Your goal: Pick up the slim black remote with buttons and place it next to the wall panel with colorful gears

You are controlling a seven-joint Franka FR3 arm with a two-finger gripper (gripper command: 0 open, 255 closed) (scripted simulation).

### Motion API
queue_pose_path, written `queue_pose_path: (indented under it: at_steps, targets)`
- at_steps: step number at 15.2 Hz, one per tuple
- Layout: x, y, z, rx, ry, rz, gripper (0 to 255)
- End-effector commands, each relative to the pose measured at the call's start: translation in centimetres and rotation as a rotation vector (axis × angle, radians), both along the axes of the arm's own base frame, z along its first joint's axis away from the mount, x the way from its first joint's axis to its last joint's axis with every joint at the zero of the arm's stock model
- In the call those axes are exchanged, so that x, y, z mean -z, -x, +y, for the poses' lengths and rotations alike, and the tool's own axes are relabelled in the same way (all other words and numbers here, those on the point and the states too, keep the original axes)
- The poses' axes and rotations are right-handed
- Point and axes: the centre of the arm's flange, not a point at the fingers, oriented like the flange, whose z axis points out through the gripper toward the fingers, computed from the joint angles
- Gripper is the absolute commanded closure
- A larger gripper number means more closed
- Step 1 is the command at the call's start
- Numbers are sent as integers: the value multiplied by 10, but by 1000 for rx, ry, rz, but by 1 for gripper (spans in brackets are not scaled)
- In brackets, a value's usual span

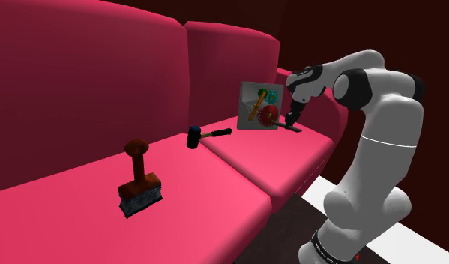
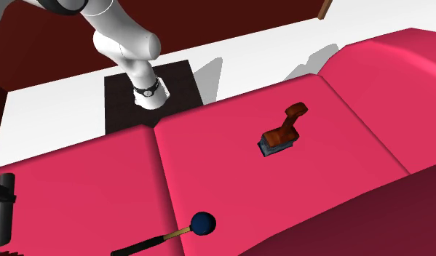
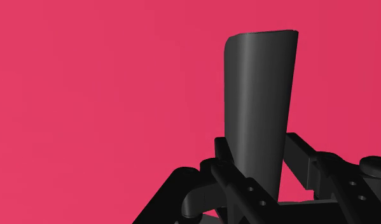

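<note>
My gripper (image 1: pixel 292 118) is shut on the slim black remote (image 1: pixel 291 127), which it holds low over the red sofa seat (image 1: pixel 237 161). The remote is just to the shoulder view's right of the wall panel with colourful gears (image 1: pixel 260 106), which leans upright against the backrest. In the wrist view the remote (image 3: pixel 259 95) sticks out lengthwise from my gripper (image 3: pixel 262 172), clasped by both black fingers (image 3: pixel 224 167), with plain red cushion behind it. Its smooth dark side faces that camera. The second exterior view has the remote (image 2: pixel 4 218) at its left edge.
A black-headed hammer (image 1: pixel 208 135) (image 2: pixel 172 234) lies on the seat to the shoulder view's left of the panel. Farther along stands a brown handled stamp on a grey base (image 1: pixel 140 186) (image 2: pixel 282 132). The sofa backrest (image 1: pixel 88 75) rises behind, and the seat's front edge drops to a white floor (image 2: pixel 63 109).
</note>
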Motion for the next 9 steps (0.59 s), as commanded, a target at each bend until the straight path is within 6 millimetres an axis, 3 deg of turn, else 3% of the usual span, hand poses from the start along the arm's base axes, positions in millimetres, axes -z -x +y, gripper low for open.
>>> queue_pose_path:
  at_steps: [1,9]
  targets:
    - [11,0,-2,0,1,-1,255]
    - [53,0,-2,0,1,-1,255]
